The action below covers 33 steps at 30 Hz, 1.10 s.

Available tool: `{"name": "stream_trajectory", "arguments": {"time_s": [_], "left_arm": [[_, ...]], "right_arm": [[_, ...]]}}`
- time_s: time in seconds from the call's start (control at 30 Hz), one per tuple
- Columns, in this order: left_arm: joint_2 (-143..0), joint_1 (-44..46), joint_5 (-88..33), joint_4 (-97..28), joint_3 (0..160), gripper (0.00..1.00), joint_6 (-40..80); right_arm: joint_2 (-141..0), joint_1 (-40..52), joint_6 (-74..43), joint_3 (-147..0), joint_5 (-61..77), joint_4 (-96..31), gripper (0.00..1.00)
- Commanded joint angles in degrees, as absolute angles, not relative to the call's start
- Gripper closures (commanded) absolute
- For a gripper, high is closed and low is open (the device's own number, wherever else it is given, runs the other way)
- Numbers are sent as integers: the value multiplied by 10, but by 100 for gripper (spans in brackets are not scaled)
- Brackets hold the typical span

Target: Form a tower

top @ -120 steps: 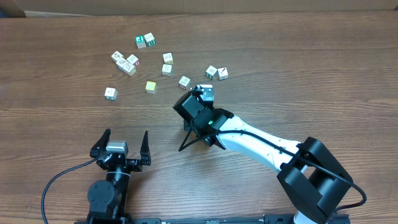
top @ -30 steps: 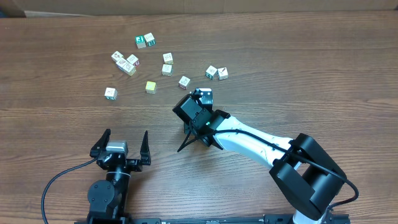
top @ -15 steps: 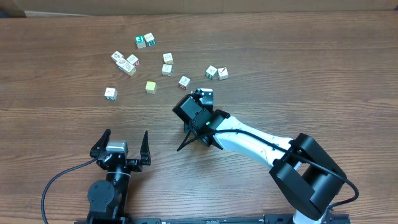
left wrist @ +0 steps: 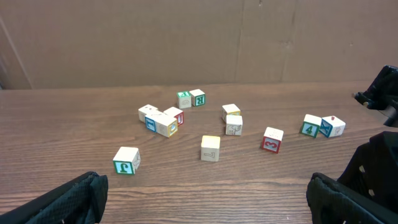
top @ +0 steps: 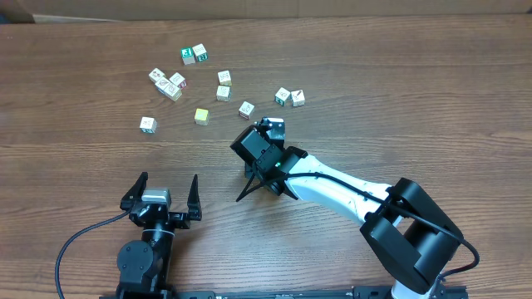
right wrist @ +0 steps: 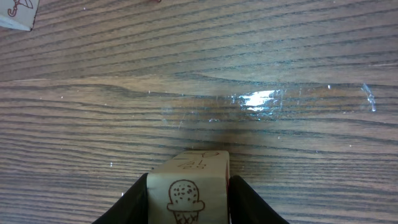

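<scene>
Brown wood-grain table (top: 416, 83) is filling the overhead view, and a cardboard wall (left wrist: 186, 43) is standing behind it in the left wrist view.

The right gripper (top: 271, 129) is reaching toward the middle of the table and clamping an ice-cream cube (right wrist: 188, 186), a pale wooden block with an ice-cream cone drawn on the face toward the wrist camera. Its dark fingers (right wrist: 134, 202) are pressing against the block's two sides. The frame edge is cutting off the bottom of the block, so whether it is touching the wood cannot be told.

No tower is standing yet: the other picture cubes are lying singly or side by side on the wood, spread in a loose arc beyond the right gripper. The red-3 cube (left wrist: 271, 139) is sitting nearest to the held block, up and to its left in the overhead view. A pair of cubes (top: 289, 97) is resting side by side to the right of it. A cluster of cubes (top: 169, 84) is lying at the far left, a green-faced pair (top: 194, 55) is sitting farthest from the arms, and a teal-letter cube (left wrist: 126, 160) is lying alone at the left. The yellow-green cube (top: 201, 115) is sitting between that one and the red-3 cube.

The left gripper (top: 169, 181) is hanging over the near edge with its jaws spread wide and nothing between them, well apart from every cube.
</scene>
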State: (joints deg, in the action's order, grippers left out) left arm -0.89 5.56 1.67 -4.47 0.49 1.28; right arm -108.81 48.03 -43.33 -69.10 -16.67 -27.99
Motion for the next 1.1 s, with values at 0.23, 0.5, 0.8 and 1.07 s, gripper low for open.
{"name": "stream_trajectory", "arguments": {"time_s": [0.23,0.5,0.8,1.07], "left_arm": [[-3,52,10,-43,3,0,4],[-3,52,10,-43,3,0,4],[-3,52,10,-43,3,0,4],[-3,52,10,-43,3,0,4]], "right_arm": [[-1092,482,-437,-710,-165,-275,38],[-1092,482,-436,-710,-174,-272,24],[-1090,461,-374,-804,-179,-324,22],[-1090,446,-353,-852,-179,-328,0]]}}
